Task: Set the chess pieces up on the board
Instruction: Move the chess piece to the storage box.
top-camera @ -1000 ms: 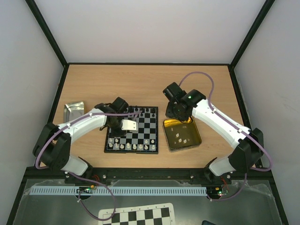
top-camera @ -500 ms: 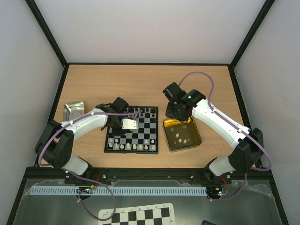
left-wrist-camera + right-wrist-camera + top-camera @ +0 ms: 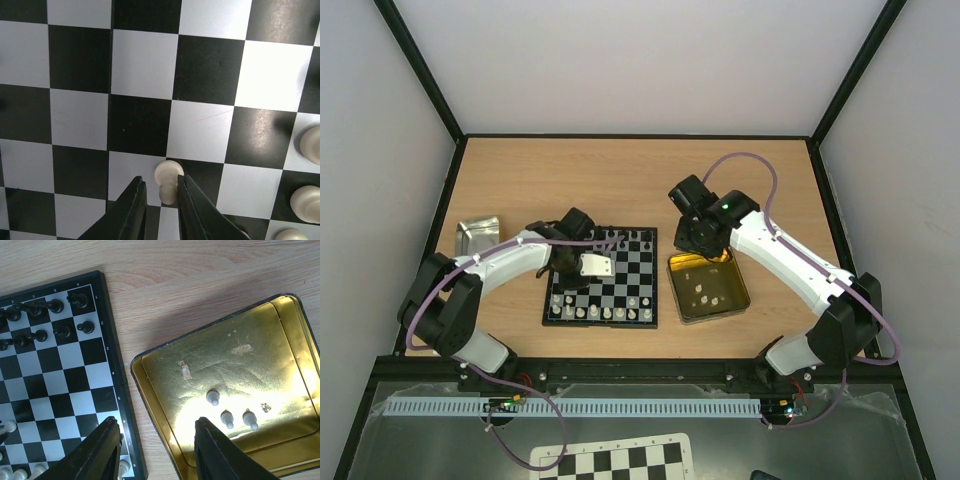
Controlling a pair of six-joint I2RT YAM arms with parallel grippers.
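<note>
Wood table (image 3: 175, 270), one board (image 3: 55, 375), tin (image 3: 250, 370), three pawns (image 3: 227, 418)

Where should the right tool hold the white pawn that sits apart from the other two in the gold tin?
Probably its narrow waist under the round head, from above: the pawn sits on the floor of the gold tin, whose walls block a sideways approach, and the other pawns leave room.
</note>
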